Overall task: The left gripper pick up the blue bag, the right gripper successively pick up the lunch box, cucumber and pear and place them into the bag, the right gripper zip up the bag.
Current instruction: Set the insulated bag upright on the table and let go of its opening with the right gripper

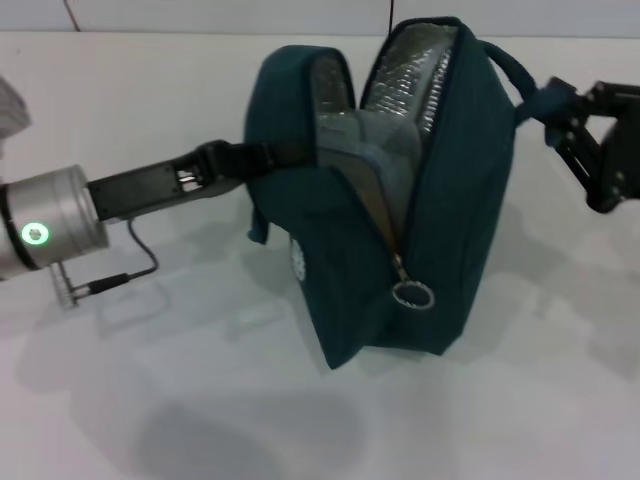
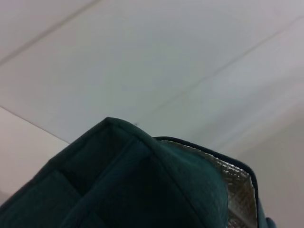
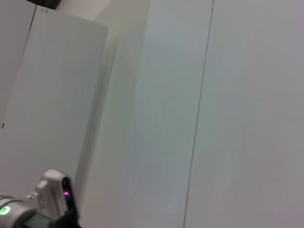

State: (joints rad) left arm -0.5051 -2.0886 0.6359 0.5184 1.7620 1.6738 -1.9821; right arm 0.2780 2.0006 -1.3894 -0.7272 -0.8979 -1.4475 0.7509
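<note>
soft floppy dark-teal insulated fabric bag [image 1: 400,200] | we'd grab its ring zip-pull [image 1: 412,295] | left tool [image 1: 262,155] clamped on strap | right tool [image 1: 552,108] pinching handle

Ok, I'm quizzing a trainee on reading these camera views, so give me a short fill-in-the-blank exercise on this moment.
1. The blue bag stands on the table with its top ____, showing silver lining.
2. The left gripper holds the bag's ____ side strap.
3. The right gripper is at the bag's ____.
4. A metal ____ hangs from the zipper.

Missing words: open; left; handle; ring
</note>
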